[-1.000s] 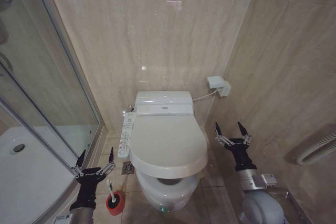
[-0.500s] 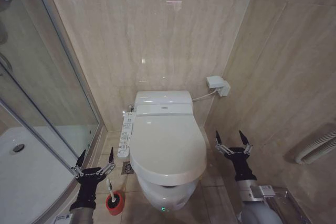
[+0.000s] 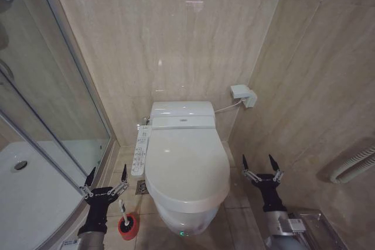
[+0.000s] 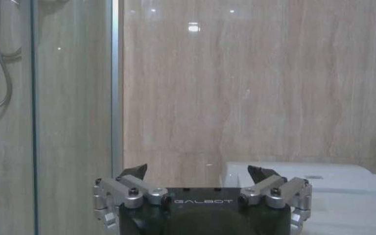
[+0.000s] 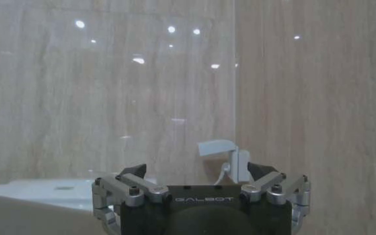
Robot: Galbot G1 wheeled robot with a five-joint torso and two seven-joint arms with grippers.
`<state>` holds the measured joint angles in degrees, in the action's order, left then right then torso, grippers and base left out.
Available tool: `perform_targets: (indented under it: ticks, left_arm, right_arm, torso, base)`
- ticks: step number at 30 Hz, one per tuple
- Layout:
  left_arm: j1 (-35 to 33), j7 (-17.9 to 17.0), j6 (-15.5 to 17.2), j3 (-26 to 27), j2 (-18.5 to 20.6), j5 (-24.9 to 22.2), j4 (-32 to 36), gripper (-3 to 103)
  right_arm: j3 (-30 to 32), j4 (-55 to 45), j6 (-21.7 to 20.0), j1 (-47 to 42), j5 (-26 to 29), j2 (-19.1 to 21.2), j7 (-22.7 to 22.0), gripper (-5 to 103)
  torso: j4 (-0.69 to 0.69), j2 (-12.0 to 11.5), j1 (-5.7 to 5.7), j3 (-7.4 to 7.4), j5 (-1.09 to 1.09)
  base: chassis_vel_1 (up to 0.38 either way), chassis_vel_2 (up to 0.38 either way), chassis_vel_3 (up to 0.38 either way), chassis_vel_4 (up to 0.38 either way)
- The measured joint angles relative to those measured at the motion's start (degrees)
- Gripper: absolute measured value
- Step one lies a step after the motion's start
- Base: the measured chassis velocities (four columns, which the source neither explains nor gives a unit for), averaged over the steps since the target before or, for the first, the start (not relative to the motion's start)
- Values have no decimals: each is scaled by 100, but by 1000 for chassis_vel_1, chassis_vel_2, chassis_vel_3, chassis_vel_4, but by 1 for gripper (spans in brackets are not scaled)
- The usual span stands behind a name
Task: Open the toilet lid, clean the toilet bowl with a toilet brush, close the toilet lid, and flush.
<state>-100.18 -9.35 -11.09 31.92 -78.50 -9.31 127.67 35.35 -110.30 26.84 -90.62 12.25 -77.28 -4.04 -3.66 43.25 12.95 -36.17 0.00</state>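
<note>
The glossy white toilet lid [image 3: 187, 165] is nearly shut over the seat. Under its front edge a bit of the toilet bowl [image 3: 184, 225] and its pedestal shows. The toilet brush [image 3: 122, 208] stands upright with its thin white handle in the small red holder [image 3: 128, 226] on the floor, left of the bowl. My left gripper [image 3: 107, 174] hovers open just left of the brush handle, holding nothing. My right gripper [image 3: 258, 161] is open and empty to the right of the lid, apart from it. The wrist views show both the left gripper [image 4: 199, 172] and the right gripper [image 5: 198, 171] with fingers spread.
A white control panel [image 3: 139, 150] runs along the toilet's left side, the tank [image 3: 183, 114] behind. A curved glass shower door [image 3: 58, 109] stands at left. A wall box [image 3: 243, 95] with a cable sits at right. A floor drain [image 3: 142, 187] lies beside the bowl. Tiled walls are close on both sides.
The lid has dropped from slightly raised to nearly shut, hiding the bowl opening. My right gripper has moved down and back from the lid. The left gripper has stayed put.
</note>
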Motion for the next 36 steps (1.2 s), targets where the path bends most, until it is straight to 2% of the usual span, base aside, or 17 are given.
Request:
perform_targets:
  ticks: [13, 20, 26, 36]
  left_arm:
    - [0, 0, 0, 0, 0, 0, 0, 100]
    - [0, 0, 0, 0, 0, 0, 0, 100]
    - [0, 0, 0, 0, 0, 0, 0, 100]
    - [0, 0, 0, 0, 0, 0, 0, 100]
  right_arm:
    - [-5, 419, 223, -22, 11, -141, -48, 100]
    - [-28, 1039, 294, 14, -126, -183, -58, 100]
    - [-40, 563, 282, -14, -72, -337, -31, 100]
    - [-43, -470, -266, 123, -26, -185, -140, 100]
  torso:
    - [0, 0, 1, 0, 0]
    - [0, 0, 1, 0, 1]
    - [0, 0, 1, 0, 0]
    - [1, 0, 1, 0, 0]
  base:
    - [0, 0, 0, 0]
    - [0, 0, 0, 0]
    - [0, 0, 0, 0]
    - [0, 0, 0, 0]
